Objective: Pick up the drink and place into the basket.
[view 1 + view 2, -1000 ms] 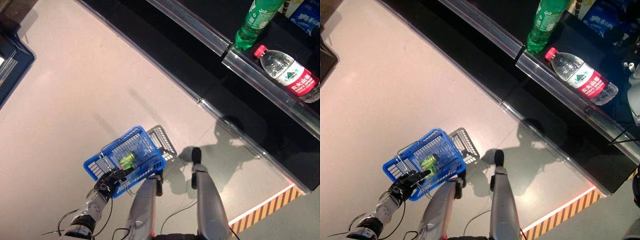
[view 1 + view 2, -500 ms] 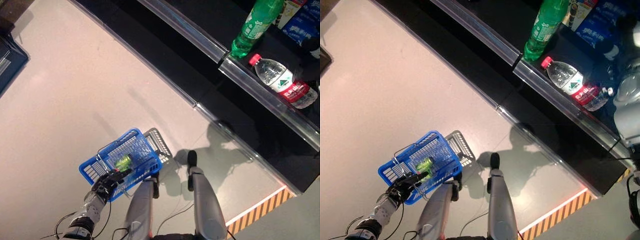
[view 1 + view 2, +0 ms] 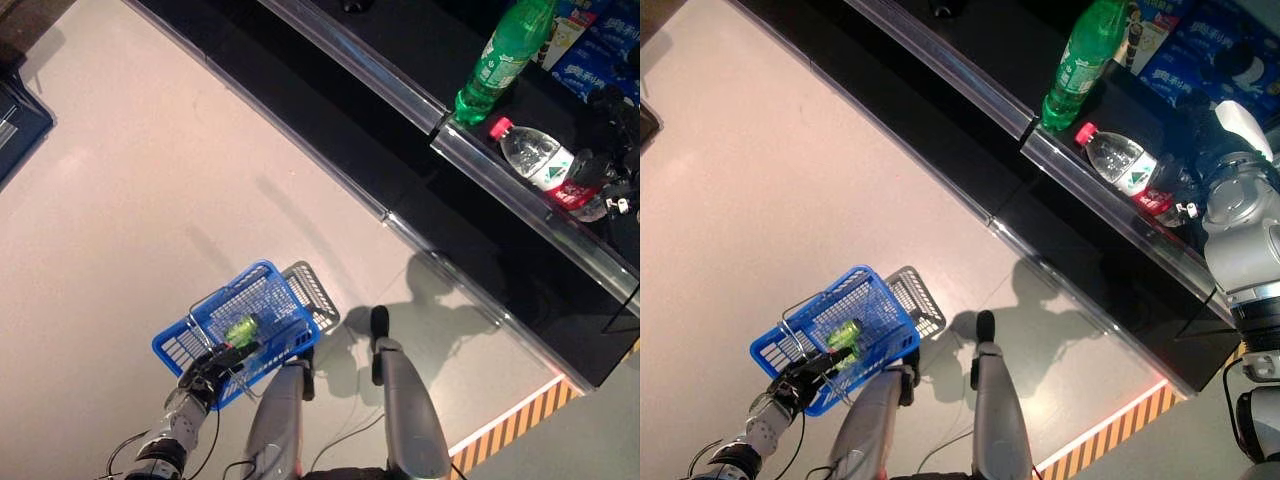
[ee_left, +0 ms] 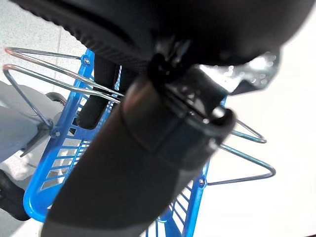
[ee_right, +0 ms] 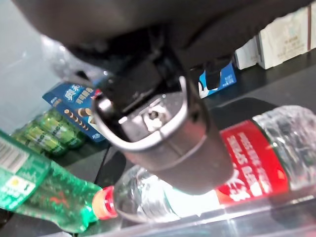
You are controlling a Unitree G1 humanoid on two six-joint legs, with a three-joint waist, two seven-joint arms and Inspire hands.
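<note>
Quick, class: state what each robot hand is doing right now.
Left hand: shut on the wire handle of the blue plastic basket.
Right hand: over the clear red-labelled water bottle; fingers wide open.

can [image 3: 240, 327] in basket [image 3: 190, 349] | water bottle [image 3: 540, 166] lying on shelf [image 3: 520, 200]

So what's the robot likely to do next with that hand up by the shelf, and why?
Probably close the right hand around the clear water bottle. That hand is at the bottle's base on the black shelf, away from the green bottle, but no view shows a grip yet. The left hand holds the blue basket by its wire handle, with a green can already inside.
</note>
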